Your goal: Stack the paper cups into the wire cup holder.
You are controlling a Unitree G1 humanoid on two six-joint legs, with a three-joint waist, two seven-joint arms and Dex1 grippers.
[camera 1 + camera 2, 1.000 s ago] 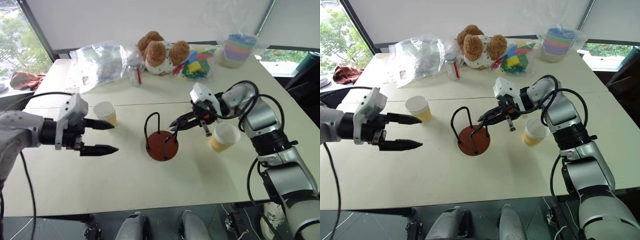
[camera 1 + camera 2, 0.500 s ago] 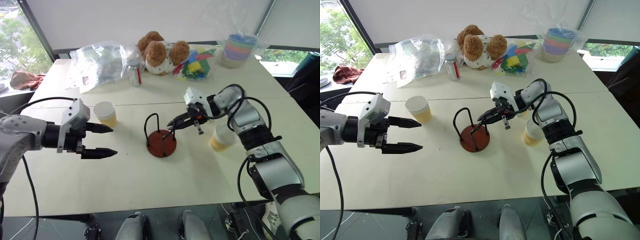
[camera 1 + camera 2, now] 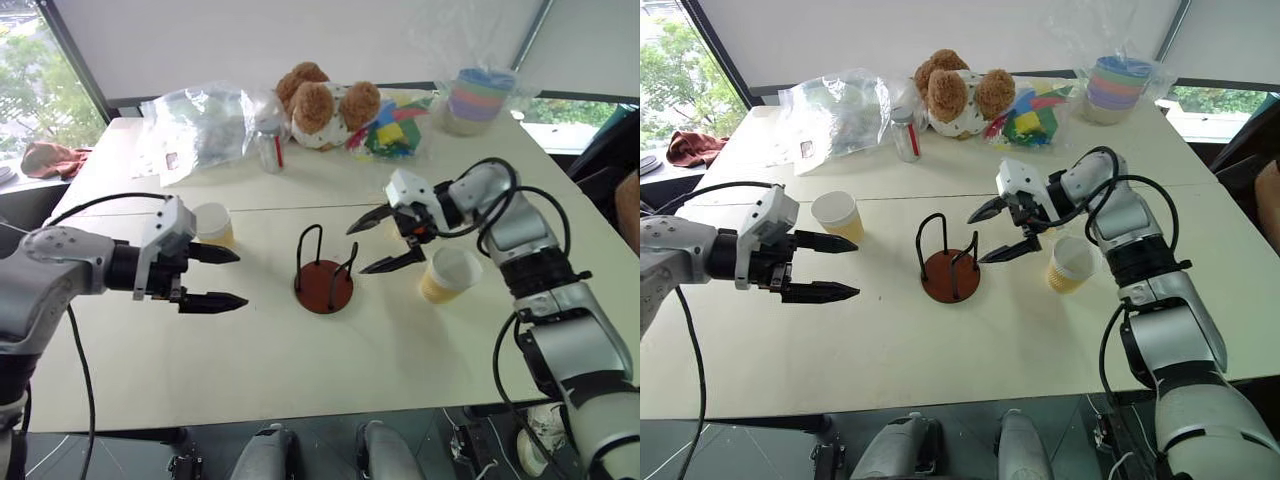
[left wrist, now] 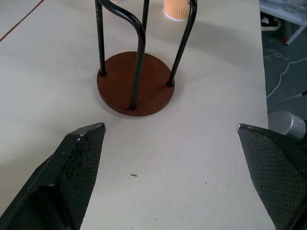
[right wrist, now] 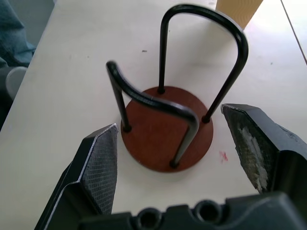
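Fingers on my right gripper [image 3: 384,243] spread, empty, beside wire cup holder [image 3: 324,272]; left gripper [image 3: 218,277] wide, empty, near one paper cup [image 3: 213,224]. Holder empty mid-surface; another cup [image 3: 447,275] right.

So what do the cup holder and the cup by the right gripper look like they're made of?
The wire cup holder: thin black loops, glossy like coated metal wire, on a matte dark-red disc, possibly painted wood or plastic. The paper cup: white rim and inside, yellow-orange outside with a ribbed look, which suggests corrugated paper.
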